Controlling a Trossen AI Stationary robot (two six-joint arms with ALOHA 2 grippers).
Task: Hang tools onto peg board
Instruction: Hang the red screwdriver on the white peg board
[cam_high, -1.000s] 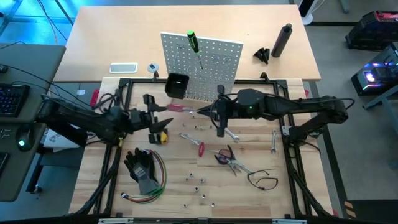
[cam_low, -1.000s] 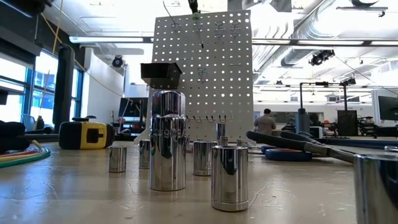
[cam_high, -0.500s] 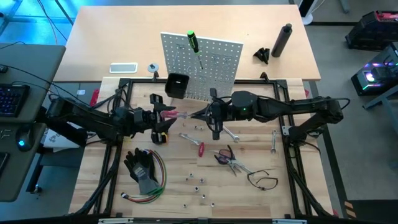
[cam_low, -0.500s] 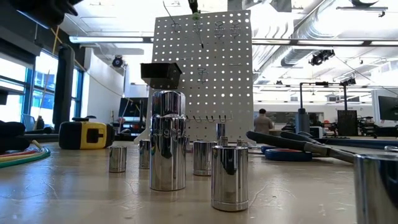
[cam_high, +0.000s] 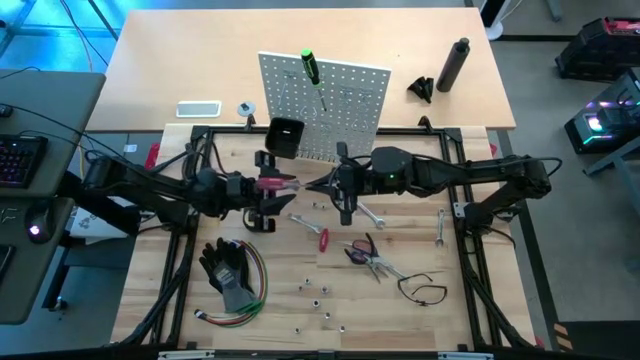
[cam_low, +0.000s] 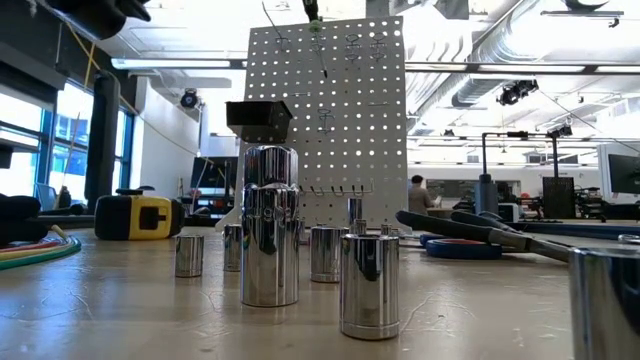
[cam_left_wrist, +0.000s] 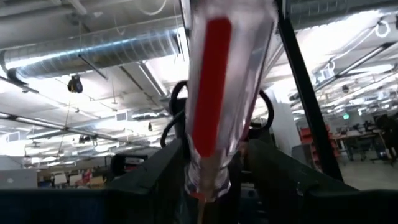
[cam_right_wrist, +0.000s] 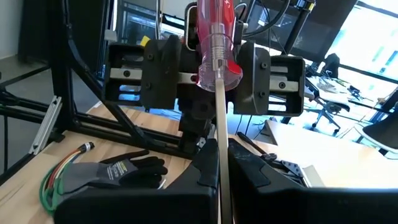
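Passing the red-handled screwdriver (cam_high: 278, 184) in mid-air before the peg board (cam_high: 325, 95), right tool (cam_high: 338, 186) pinches its shaft, left tool (cam_high: 262, 186) straddles its handle; an early release drops it onto the desk (cam_high: 400, 320).

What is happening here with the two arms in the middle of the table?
The two arms are passing a red-handled screwdriver between them above the table, in front of the peg board. The right gripper is shut on its metal shaft, and the left gripper has its jaws on either side of the handle. A green screwdriver already hangs on the board. Pliers, wrenches and a tape measure lie on the table.
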